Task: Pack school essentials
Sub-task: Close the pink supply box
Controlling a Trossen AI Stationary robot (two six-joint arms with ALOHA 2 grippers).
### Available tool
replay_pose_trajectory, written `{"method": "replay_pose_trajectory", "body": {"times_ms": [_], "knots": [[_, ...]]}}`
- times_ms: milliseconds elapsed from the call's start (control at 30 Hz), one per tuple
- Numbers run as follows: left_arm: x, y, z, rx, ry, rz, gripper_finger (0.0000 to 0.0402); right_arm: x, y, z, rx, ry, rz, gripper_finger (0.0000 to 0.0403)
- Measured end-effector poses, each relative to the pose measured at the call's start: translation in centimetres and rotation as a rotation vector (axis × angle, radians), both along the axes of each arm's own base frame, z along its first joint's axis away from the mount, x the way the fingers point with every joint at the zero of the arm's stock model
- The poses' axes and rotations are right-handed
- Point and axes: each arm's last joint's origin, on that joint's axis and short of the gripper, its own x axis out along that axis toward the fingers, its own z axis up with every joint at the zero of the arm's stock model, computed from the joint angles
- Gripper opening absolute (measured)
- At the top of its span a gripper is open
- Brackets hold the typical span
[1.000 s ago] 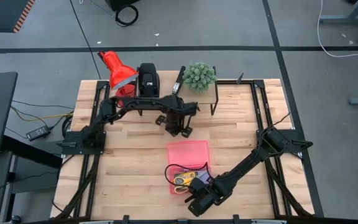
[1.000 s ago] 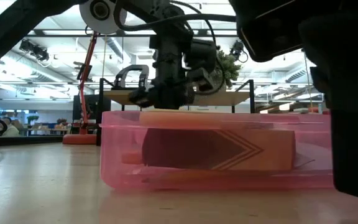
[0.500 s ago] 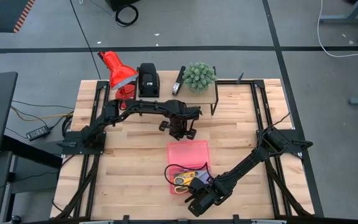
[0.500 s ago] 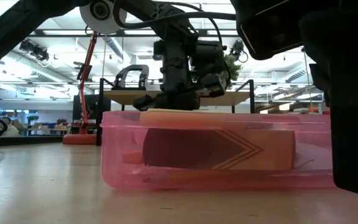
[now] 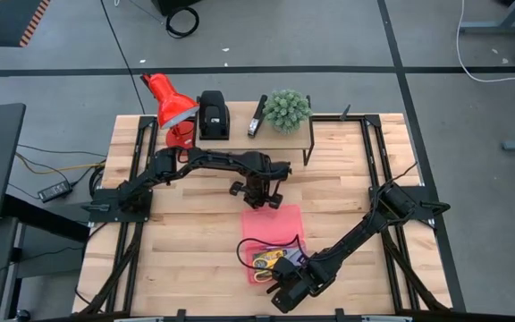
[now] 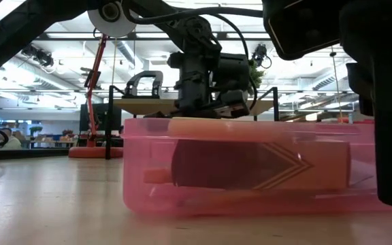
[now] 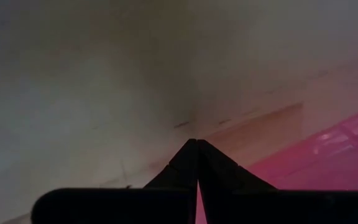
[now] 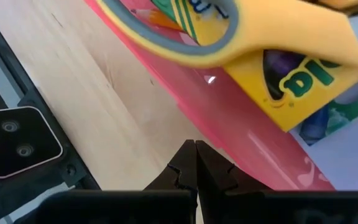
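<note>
With scissors (image 5: 264,269) and crayon box (image 5: 270,258) already inside the pink case (image 5: 274,217), both closed, empty end effectors, left (image 5: 256,200) and right (image 5: 283,288), flank it on the tabletop (image 5: 186,250); packing looks nearly done

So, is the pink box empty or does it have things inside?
Not empty: the pink box holds yellow-handled scissors and a crayon box.
</note>
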Motion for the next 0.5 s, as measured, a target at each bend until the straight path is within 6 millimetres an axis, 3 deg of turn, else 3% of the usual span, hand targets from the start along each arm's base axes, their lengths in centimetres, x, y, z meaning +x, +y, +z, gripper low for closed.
{"method": "replay_pose_trajectory", "body": {"times_ms": [333, 500], "knots": [[0.1, -0.3, 0.2, -0.083, -0.011, -0.008, 0.0015, -0.1, 0.0, 0.0, -0.011, 0.001, 0.006, 0.0006], [-0.1, -0.1, 1.2, -0.089, -0.035, -0.01, 0.0009, 0.0, 0.0, 0.0, -0.016, -0.003, 0.004, 0.0006]]}}
